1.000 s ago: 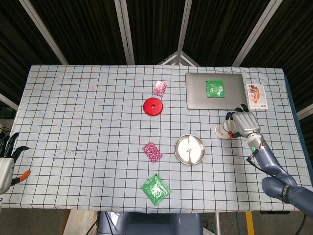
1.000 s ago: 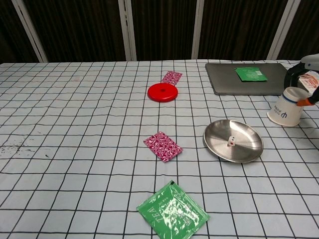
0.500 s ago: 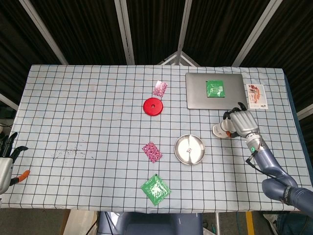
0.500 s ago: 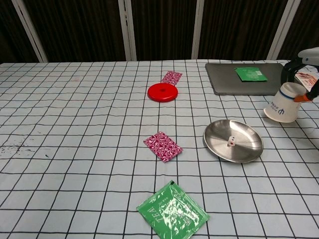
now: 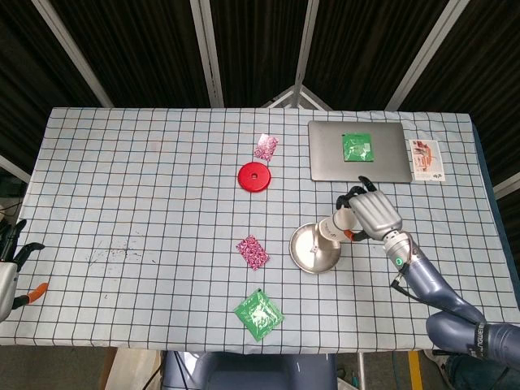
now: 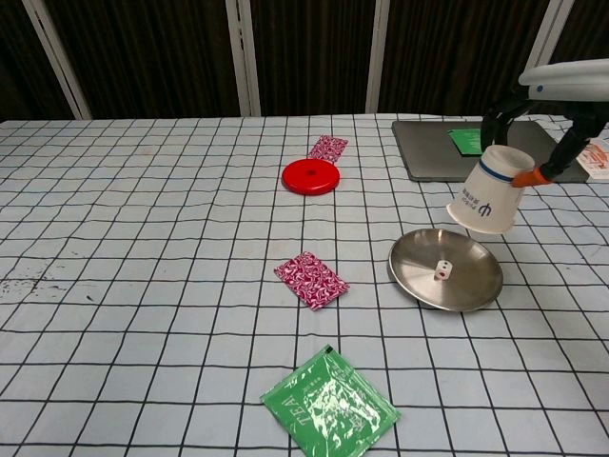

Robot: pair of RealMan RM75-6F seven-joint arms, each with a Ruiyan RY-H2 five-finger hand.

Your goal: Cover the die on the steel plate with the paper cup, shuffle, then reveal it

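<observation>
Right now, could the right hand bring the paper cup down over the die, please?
Probably yes: the right hand holds the paper cup tilted above the steel plate, and nothing stands over the die.

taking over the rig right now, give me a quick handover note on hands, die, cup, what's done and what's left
Right hand holds the paper cup upside down and tilted, in the air above the far right edge of the steel plate.
Left hand is at the table's left edge, fingers apart, holding nothing.
The die sits uncovered near the middle of the plate.
Done: cup picked up and carried to the plate.
Left: lower the cup over the die, shuffle, then lift to reveal.
</observation>
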